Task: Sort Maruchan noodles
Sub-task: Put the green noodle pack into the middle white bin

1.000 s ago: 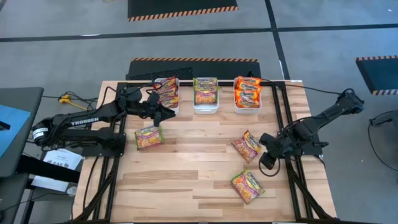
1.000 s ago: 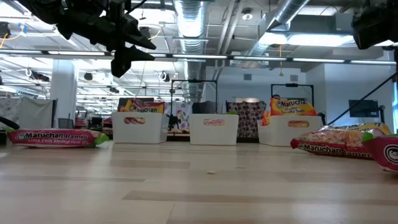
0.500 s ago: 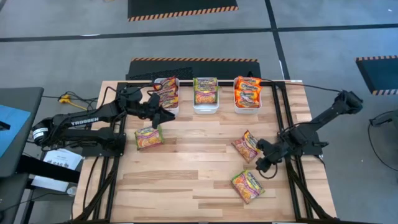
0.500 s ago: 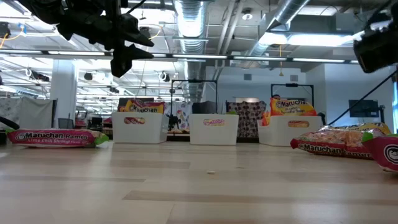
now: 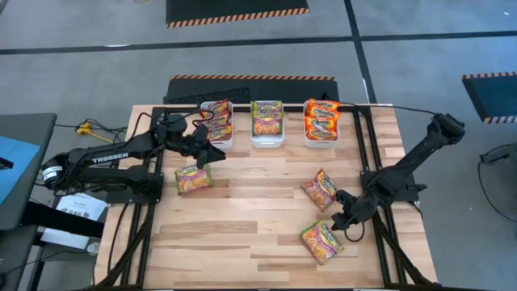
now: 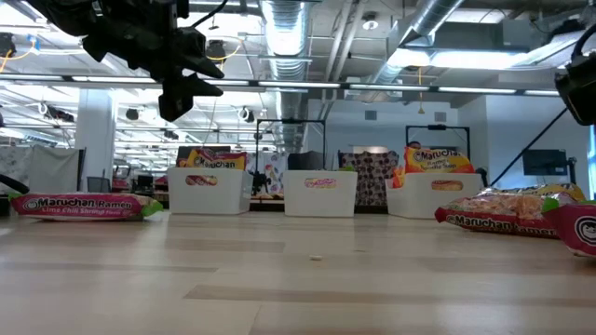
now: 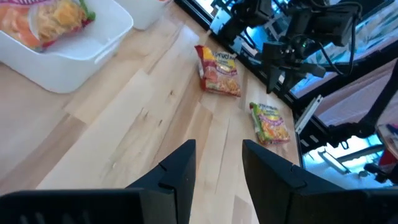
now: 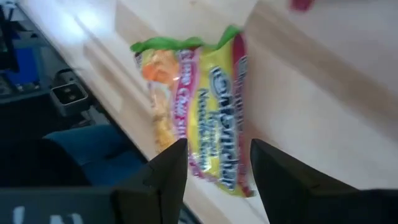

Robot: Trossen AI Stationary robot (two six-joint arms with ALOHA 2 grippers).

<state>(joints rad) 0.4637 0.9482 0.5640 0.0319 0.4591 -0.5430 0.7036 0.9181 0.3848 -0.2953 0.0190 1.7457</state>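
Right hand (image 5: 339,220) open above green-edged packet (image 5: 321,241); left hand (image 5: 212,152) open, empty; three loose packets; three bins.

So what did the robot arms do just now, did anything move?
The right gripper moved toward the table's front edge, past the red-edged packet, to hang over the green-edged packet. Its fingers are open, with nothing between them. The left gripper barely shifted, open and empty near the left bin. No noodle packet moved; the three bins look just as full.
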